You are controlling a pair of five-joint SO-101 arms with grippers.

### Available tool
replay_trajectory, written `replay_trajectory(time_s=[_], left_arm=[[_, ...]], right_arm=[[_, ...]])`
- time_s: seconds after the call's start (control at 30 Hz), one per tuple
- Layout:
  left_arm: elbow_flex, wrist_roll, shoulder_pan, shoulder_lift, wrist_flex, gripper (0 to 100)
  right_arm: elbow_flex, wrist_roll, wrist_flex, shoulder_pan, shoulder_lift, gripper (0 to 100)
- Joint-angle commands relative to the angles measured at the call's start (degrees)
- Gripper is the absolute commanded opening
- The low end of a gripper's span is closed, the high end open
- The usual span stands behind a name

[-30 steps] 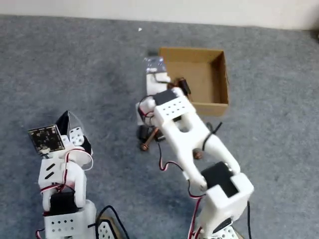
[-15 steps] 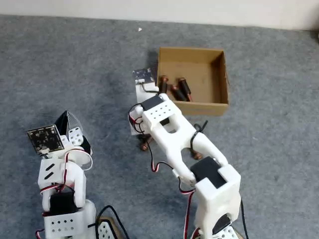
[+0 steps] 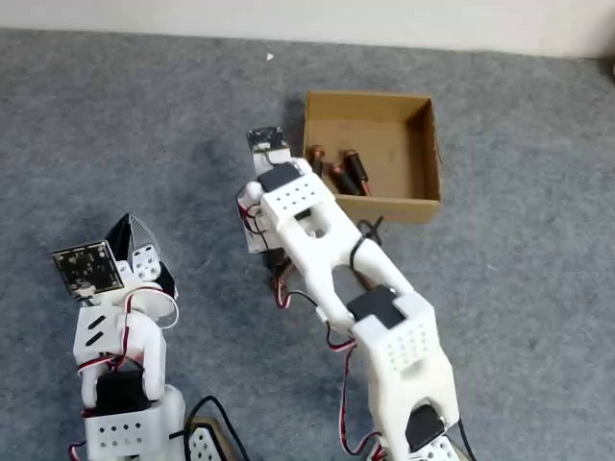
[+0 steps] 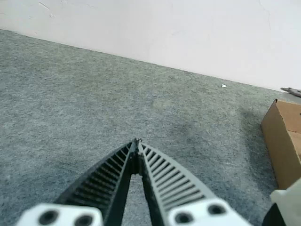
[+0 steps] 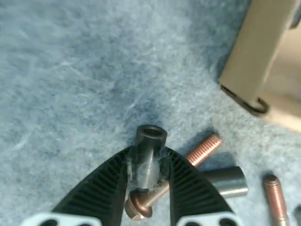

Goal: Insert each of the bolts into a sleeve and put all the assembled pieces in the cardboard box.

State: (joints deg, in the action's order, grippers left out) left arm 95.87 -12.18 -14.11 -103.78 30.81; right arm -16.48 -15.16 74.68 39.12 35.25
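Where the dark sleeve [image 5: 150, 143] stands nearly upright on the grey carpet [image 5: 70, 70], the right gripper [image 5: 146, 162] clasps it between its two black fingers [image 5: 106, 183]. A copper bolt [image 5: 202, 148] lies slanted just beside it, its head between the fingers. A second sleeve [image 5: 226, 181] lies on its side near that bolt, with a second bolt [image 5: 275, 200] beyond it. In the high view the cardboard box [image 3: 408, 206] sits right of centre in the upper part, with assembled pieces [image 3: 336, 176] against its left wall. The left gripper [image 4: 137, 143], at the lower left of that view, has its fingers pressed together over the carpet.
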Motion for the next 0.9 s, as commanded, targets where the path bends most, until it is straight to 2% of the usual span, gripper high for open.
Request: replay_trajectory(time_s=[0.0, 0.1, 0.27, 0.43, 0.5, 0.6, 0.87], left_arm=[[1.3, 0.7, -0.6, -0.7, -0.5, 1], [1.3, 0.7, -0.6, -0.7, -0.5, 1], [1.3, 0.7, -0.6, -0.7, -0.5, 1], [1.3, 0.7, -0.6, -0.7, -0.5, 1], [1.3, 0.7, -0.6, -0.7, -0.5, 1], [1.3, 0.7, -0.6, -0.7, -0.5, 1], [1.3, 0.7, -0.6, -0.7, -0.4, 1]], right_arm=[[-5.3, -0.3, 5.8, 1.7, 5.3, 5.6], [-10.3, -0.2, 9.5, 1.8, 9.3, 6.0], [-20.4, -0.2, 17.5, 1.7, 13.9, 14.5], [-26.1, -0.1, 20.1, 1.7, 16.7, 14.4], [-26.6, 0.5, 20.1, 1.8, 17.4, 10.9], [-26.9, 5.2, 20.1, 2.1, 17.4, 0.0], [-32.8, 6.8, 26.3, 1.8, 13.7, 0.5]])
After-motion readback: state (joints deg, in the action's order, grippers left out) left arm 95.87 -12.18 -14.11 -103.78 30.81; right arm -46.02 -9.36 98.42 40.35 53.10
